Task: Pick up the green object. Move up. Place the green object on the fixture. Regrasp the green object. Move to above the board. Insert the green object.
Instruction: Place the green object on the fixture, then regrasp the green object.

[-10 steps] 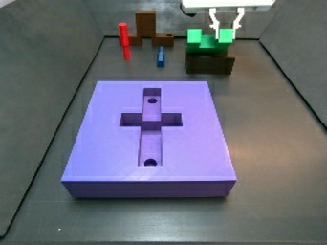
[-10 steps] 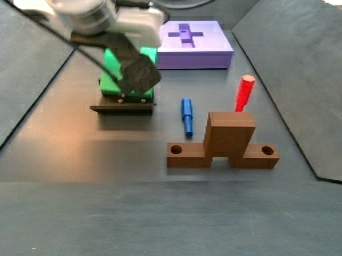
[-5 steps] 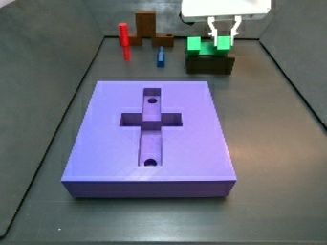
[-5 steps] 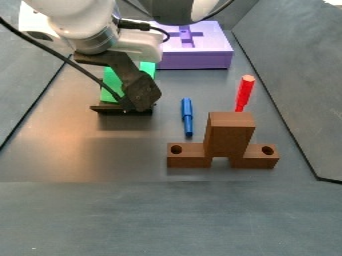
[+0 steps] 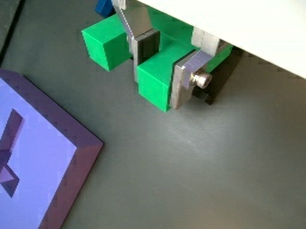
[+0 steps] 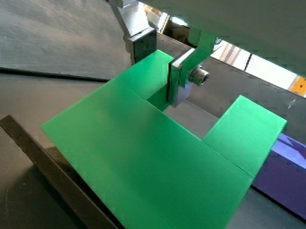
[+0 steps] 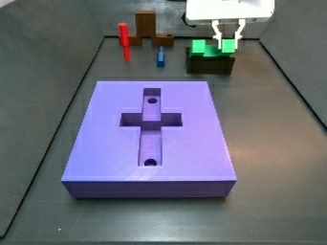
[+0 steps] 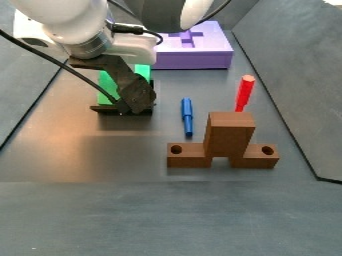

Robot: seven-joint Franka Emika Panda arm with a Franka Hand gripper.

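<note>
Dark grey flooring carries one purple board (image 7: 151, 129), one fixture (image 7: 208, 65), one red post (image 7: 124, 39), one blue peg (image 7: 161, 57) and one brown block (image 8: 225, 143); no writing is legible. At the fixture, the gripper (image 5: 163, 65) has its fingers (image 5: 183, 82) closed on a prong of the green object (image 5: 152, 63), seated in the fixture. Robot arm hides most of the fixture in a side view.

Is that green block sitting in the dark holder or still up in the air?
In the holder: the green block rests in the fixture, the hand around one prong.
</note>
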